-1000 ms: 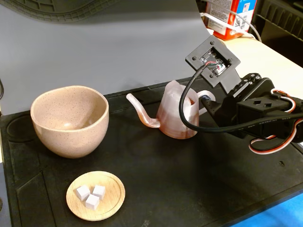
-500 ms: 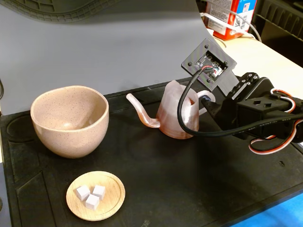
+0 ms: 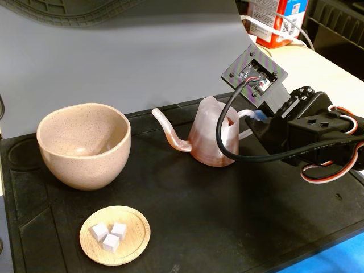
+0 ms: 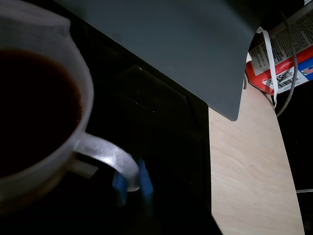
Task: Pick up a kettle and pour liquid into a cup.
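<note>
Wrist view is showing the gripper (image 4: 131, 182) closing its blue pads around the kettle (image 3: 213, 133) handle, though a firm hold cannot be told. The kettle is sitting right of the cup (image 3: 84, 144), partly filled with liquid (image 4: 34, 107); a loose pinch risks tipping and spilling.

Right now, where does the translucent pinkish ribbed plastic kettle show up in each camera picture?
Fixed view: the kettle stands centre-right on the black mat, spout pointing left toward the beige cup.
Wrist view: the kettle fills the left edge, dark liquid inside.
Shared landmark: its loop handle, seen lower left in the wrist view.
</note>
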Tool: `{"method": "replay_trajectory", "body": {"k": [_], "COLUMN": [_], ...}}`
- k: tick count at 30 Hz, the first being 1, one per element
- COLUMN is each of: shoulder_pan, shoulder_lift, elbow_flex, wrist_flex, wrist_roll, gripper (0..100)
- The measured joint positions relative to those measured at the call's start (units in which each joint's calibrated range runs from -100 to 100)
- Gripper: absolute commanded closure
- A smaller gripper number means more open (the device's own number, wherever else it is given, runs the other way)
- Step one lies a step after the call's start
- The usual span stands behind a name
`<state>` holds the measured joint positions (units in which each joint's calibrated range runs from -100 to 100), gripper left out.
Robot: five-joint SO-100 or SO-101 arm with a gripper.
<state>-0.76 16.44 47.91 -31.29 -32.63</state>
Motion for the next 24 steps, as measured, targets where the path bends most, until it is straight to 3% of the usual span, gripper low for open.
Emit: {"method": "replay_trajectory", "body": {"k": [10, 15, 24], "shoulder_pan": [-0.8, -2.4, -5.4], "shoulder_lift": [-5.4, -18.7, -22.2], "elbow_flex": [0.2, 0.3, 0.3], "wrist_flex": [0.6, 13.1, 14.3], "wrist_roll": [-1.9, -3.1, -3.7], "gripper": [99, 99, 99]}}
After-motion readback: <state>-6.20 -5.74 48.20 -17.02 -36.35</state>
